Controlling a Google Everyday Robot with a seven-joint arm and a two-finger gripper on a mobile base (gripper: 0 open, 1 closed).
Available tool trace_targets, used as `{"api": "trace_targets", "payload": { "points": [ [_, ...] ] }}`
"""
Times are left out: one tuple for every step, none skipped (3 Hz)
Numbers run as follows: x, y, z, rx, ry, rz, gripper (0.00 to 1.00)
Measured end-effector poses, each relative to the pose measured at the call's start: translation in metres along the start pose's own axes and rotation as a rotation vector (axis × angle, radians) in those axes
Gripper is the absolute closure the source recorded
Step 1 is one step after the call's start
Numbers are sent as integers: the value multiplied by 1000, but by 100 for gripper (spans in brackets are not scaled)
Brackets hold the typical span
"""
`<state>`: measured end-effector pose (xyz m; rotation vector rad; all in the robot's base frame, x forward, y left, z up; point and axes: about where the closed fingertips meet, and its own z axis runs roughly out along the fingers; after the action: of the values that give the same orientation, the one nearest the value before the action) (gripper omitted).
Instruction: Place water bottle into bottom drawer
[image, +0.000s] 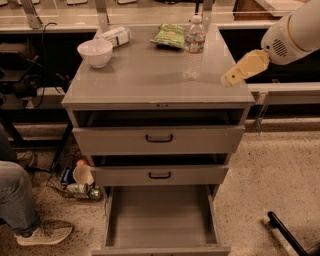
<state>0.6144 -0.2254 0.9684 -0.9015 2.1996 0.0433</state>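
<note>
The water bottle (194, 46), clear plastic with a white cap and a pale label band, stands upright on the grey cabinet top (145, 82), toward the back right. The gripper (232, 76) with tan fingers hangs on the white arm at the cabinet's right edge, to the right of the bottle and a little nearer the front, apart from it and holding nothing. The bottom drawer (160, 220) is pulled wide open below, with a bare flat grey floor.
A white bowl (95, 52), a white packet (116, 35) and a green snack bag (170, 35) lie on the cabinet top. Two upper drawers with black handles (159, 138) stand slightly ajar. A person's leg and shoe (30, 220) and floor clutter (80, 180) are at the left.
</note>
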Motion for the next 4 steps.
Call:
{"api": "trace_targets", "payload": {
  "points": [
    [-32, -8, 34, 10, -61, 62, 0],
    [-55, -12, 65, 15, -90, 134, 0],
    [-74, -8, 98, 1, -114, 186, 0],
    [-91, -3, 122, -1, -156, 205, 0]
  ]
}}
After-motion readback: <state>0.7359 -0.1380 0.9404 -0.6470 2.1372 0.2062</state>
